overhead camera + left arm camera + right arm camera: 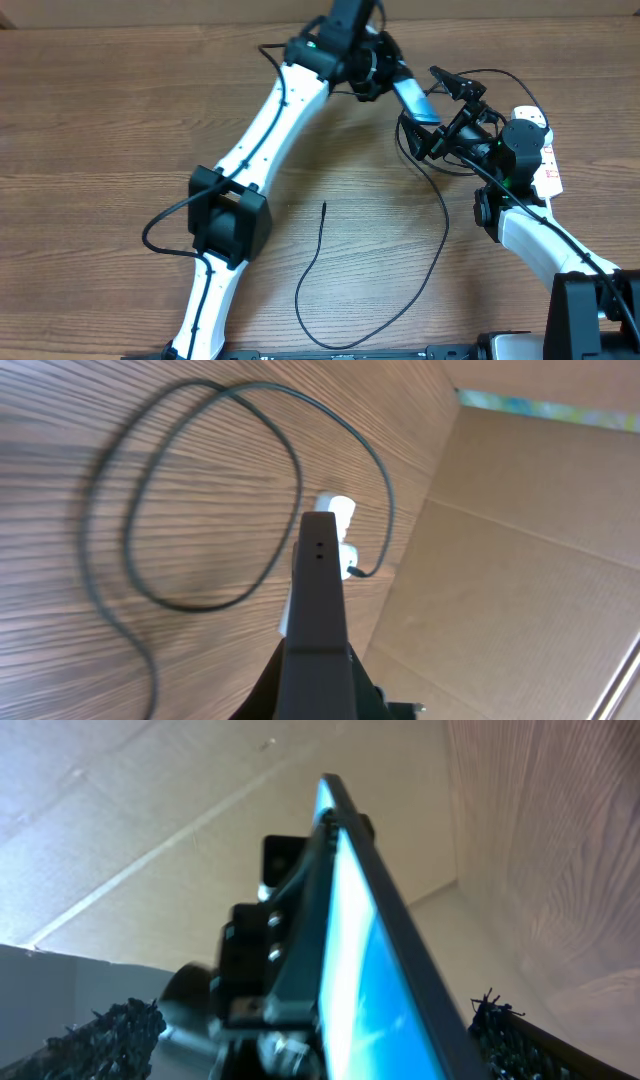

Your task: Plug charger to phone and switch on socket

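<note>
we see the left gripper (pixel 385 78) at the far side of the table (pixel 120 120), clenched on the phone (pixel 415 102) and holding it in the air, tilted, with its blue screen facing up and toward the right arm. in the left wrist view the phone (pixel 318 600) shows edge-on as a dark bar rising from the bottom of the picture.

the right gripper (pixel 440 112) sits at the phone's lower end with its jaws spread. in the right wrist view its two rough black pads (pixel 110 1032) stand wide apart at the bottom corners, the bright screen (pixel 365 970) runs up between them, and neither pad touches it.

the charger (pixel 321 225) lies loose on the wood. its tip (pixel 324 205) rests free near the middle of the table, well apart from the phone. from there the cable loops toward the near edge and back up under the right gripper.

the socket (pixel 548 170) lies by the right arm, partly hidden by it. from the left wrist the cable seems to end at the socket (pixel 338 512), but blur keeps us from telling whether the plug is seated.
</note>
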{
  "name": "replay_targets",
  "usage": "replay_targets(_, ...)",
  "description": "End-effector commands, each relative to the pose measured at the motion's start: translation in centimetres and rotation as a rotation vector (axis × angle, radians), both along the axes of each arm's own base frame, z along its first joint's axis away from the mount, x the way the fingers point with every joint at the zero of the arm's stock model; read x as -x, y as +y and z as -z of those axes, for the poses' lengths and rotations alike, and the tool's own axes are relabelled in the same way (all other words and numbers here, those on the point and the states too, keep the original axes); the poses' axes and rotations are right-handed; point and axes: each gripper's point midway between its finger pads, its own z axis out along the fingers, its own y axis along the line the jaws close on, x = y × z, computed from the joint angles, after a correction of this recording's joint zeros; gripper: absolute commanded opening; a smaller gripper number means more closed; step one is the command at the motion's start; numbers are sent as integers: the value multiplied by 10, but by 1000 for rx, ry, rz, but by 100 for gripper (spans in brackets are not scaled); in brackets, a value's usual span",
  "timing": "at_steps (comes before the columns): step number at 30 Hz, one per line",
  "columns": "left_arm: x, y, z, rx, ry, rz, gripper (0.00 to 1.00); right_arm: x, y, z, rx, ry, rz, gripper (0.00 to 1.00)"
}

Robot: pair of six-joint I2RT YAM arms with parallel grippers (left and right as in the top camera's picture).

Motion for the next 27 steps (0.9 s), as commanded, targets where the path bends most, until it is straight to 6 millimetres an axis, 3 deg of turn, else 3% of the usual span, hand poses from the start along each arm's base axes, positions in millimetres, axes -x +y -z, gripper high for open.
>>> replay_targets(1, -13, 45, -10, 26, -31, 43, 5, 7, 10, -11, 40, -68, -72, 100)
replay_targets(3, -15, 77, -8, 35, -21, 76, 4, 13, 16, -11, 111, -138, -126, 100)
replay_targets(10, -16, 157, -4, 67, -7, 112, 4, 23, 25, -11, 256, -293, -206, 100)
replay_targets(13, -19, 192, -16, 139, -78, 143, 4, 28, 29, -11, 272, -319, -243, 100)
replay_targets(16, -17, 207, -38, 258, -197, 212, 4, 32, 34, -11, 321, -379, -279, 100)
replay_targets(20, -16, 224, -60, 367, -308, 252, 4, 40, 46, 4, 386, -370, -368, 99)
replay_targets(23, -19, 237, -61, 366, -312, 227, 4, 40, 57, 17, 476, -319, -438, 99)
replay_targets(27, -20, 239, -60, 359, -318, 225, 4, 38, 61, 30, 647, -234, -476, 99)
